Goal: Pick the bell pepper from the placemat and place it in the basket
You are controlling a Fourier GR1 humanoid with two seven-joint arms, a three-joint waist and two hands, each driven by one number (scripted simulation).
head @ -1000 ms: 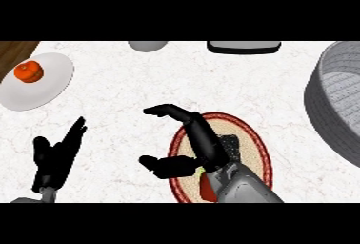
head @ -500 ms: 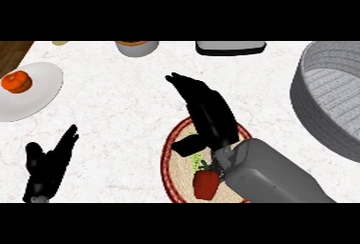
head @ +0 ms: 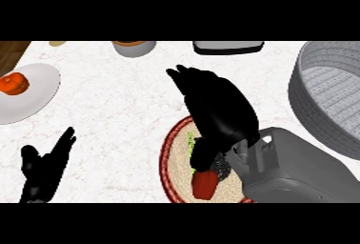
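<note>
**Right hand spread over the placemat, pepper lying beneath it**

The right hand (head: 218, 112) stretches across the upper half of the round placemat (head: 171, 164), its fingers straight and pointing up and to the left over the pale speckled bench (head: 119, 105). Its thumb (head: 202, 155) reaches down toward the red bell pepper (head: 204, 185), which lies on the placemat near the lower edge of the view. A bit of green shows at the pepper's upper side, just beside the thumb. The thumb's tip is at the pepper's top, but whether it touches cannot be told; nothing is curled round the pepper. The grey forearm (head: 295, 167) covers the placemat's right side.

The grey basket (head: 327, 95) stands at the right edge of the view, apart from the placemat.

The left hand (head: 44, 167) rests at the lower left, relaxed with its fingers straight and pointing upward, holding nothing.

At the upper left a white plate (head: 35, 97) carries an orange-red fruit (head: 13, 84). Along the top edge stand a small grey bowl (head: 135, 47) and a dark-rimmed rectangular container (head: 228, 46).
</note>
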